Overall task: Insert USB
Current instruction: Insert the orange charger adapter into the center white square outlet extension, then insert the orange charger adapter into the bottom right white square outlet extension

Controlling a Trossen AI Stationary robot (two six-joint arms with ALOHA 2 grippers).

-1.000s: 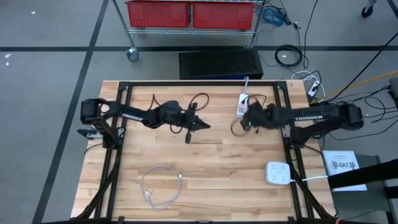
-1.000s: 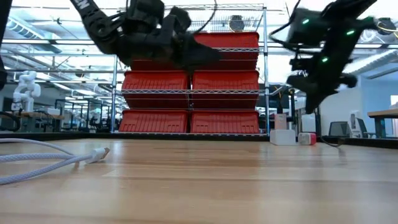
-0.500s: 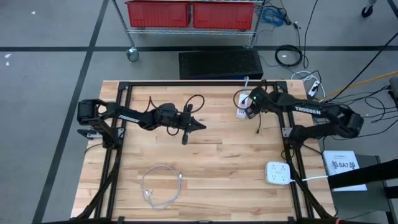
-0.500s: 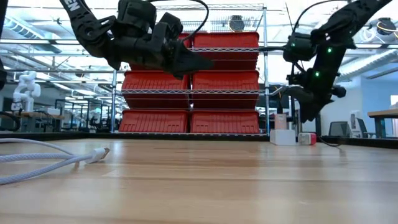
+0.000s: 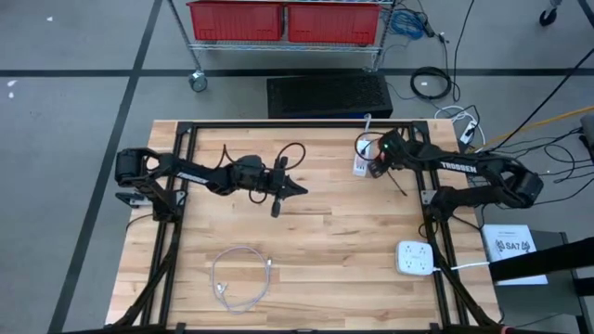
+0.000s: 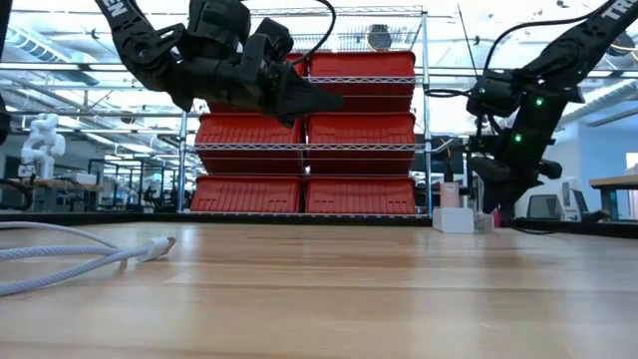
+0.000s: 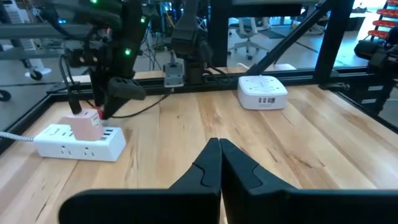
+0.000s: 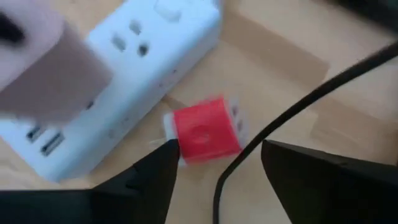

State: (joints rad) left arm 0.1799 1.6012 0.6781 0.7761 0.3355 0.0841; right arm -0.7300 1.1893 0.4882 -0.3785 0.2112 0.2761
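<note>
A white power strip [image 5: 360, 158] lies flat near the table's far right, with a pink adapter [image 7: 86, 124] plugged into its top. A small red USB block [image 8: 205, 130] lies on the wood right beside the strip. My right gripper [image 8: 217, 163] is open and points steeply down over the block, one finger on each side of it. A black cord [image 8: 280, 124] crosses the gap between the fingers. My left gripper [image 7: 219, 149] is shut, level, high above the table's middle [image 5: 299, 188], and nothing shows between its fingers. My right gripper has one fingertip [image 8: 163, 155] standing right at the white end [image 8: 166, 127] of the red block, coming from above. I cannot tell whether it touches. The block lies on the table.
A white cable [image 5: 241, 278] lies coiled at the near left, its plug end [image 6: 159, 245] on the wood. A white charging hub [image 5: 416, 257] sits at the near right. The black frame rail [image 5: 278, 125] runs along the far edge, and bare wood lies in the middle.
My right arm has swung and folded, and its gripper has sunk toward the table beside the power strip and tipped more steeply downward. My left gripper has stayed shut, about where it was.
</note>
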